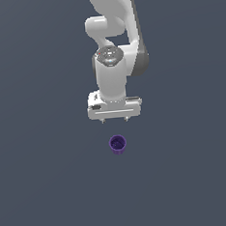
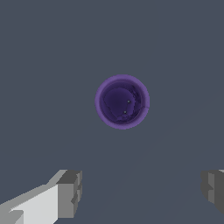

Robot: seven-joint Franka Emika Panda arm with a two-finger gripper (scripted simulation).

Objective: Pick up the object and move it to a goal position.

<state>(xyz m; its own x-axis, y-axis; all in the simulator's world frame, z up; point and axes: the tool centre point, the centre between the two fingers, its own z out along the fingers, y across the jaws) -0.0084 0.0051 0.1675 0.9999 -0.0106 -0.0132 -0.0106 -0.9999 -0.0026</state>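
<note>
**Cup sits free on the floor, hand spread above**

Cup first in our sights, but we start big: the white arm [image 1: 113,47] reaches down over the flat grey floor [image 1: 44,189], pointing straight at it. Our gripper [image 1: 115,120] hangs with its fingers [image 2: 70,192] wide apart, clamped on nothing. Just beyond the fingertips, clear of them, stands the small purple cup [image 1: 118,144], upright, its dark hollow open to our wrist view.
</note>
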